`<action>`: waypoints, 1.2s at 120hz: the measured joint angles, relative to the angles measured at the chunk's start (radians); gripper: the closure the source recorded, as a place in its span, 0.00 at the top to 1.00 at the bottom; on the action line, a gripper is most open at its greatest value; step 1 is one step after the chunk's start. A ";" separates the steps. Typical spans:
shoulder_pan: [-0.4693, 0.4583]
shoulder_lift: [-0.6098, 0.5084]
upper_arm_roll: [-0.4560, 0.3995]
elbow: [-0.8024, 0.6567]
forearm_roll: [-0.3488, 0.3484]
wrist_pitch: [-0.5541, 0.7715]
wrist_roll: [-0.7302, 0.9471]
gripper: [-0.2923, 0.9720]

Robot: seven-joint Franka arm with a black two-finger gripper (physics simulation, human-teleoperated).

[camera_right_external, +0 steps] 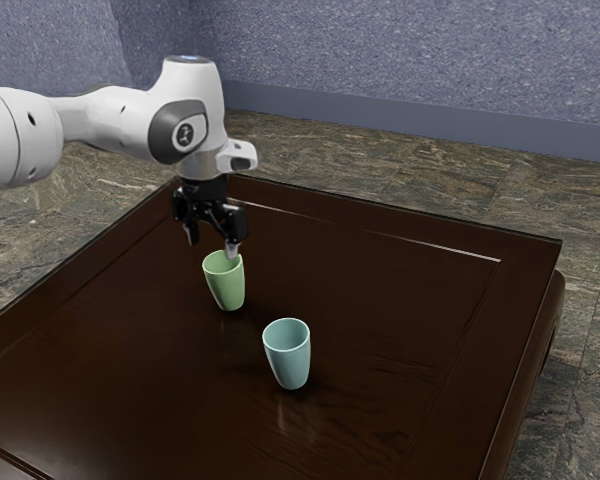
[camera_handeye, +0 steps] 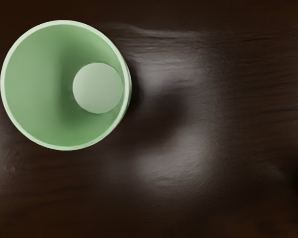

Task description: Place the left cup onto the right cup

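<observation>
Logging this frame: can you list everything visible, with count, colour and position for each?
table: one, dark brown wood with a raised rim, standing on the floor.
green cup: one, light green, upright on the table, open end up.
teal cup: one, pale blue-green, upright on the table, apart from the green cup, toward the exterior view's right and nearer the camera.
floor: marbled grey-brown stone, all around the table.
wall: blue-grey, behind the floor.
arm: one, white, coming in from the exterior view's left.
gripper: one, black, fingers open, just above the green cup's rim.
</observation>
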 joint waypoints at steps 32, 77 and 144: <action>0.002 0.065 0.000 0.001 -0.027 0.051 0.000 0.72; 0.017 0.170 -0.017 0.095 -0.030 0.075 0.002 0.71; 0.079 0.286 -0.061 0.208 -0.018 0.068 0.013 0.70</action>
